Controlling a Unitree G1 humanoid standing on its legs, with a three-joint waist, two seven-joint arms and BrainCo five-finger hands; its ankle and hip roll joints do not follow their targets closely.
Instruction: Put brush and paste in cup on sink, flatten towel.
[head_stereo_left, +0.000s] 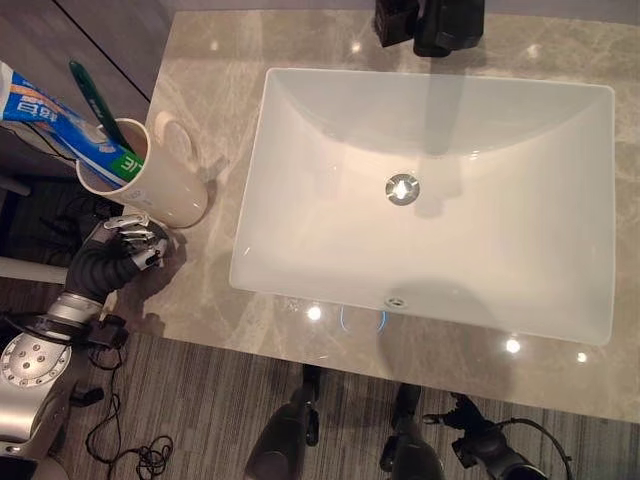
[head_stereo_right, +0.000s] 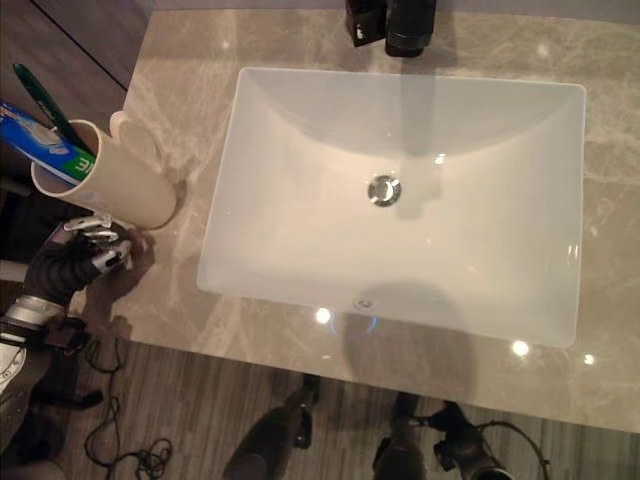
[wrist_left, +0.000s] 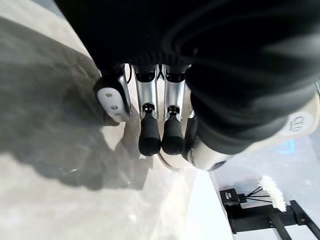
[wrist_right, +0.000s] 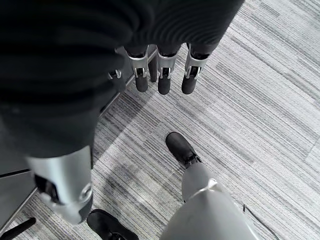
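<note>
Toothbrush and toothpaste stood together in the cream cup in the left eye view, leaning out over its rim; the cup sat on the table just beside the basin, at its left edge, so that part of the task looked done. The left hand lay low just in front of the cup's base, probably backing off it.

From the right eye view the same hand sat near the cup, fingers pointing toward it.

Along the left wrist view the fingers were curled nearly shut, grasping nothing, with the cup's side close alongside them.

Within the right wrist view the right hand hung over the carpet, fingers loose and empty. No towel could be made out.
</note>
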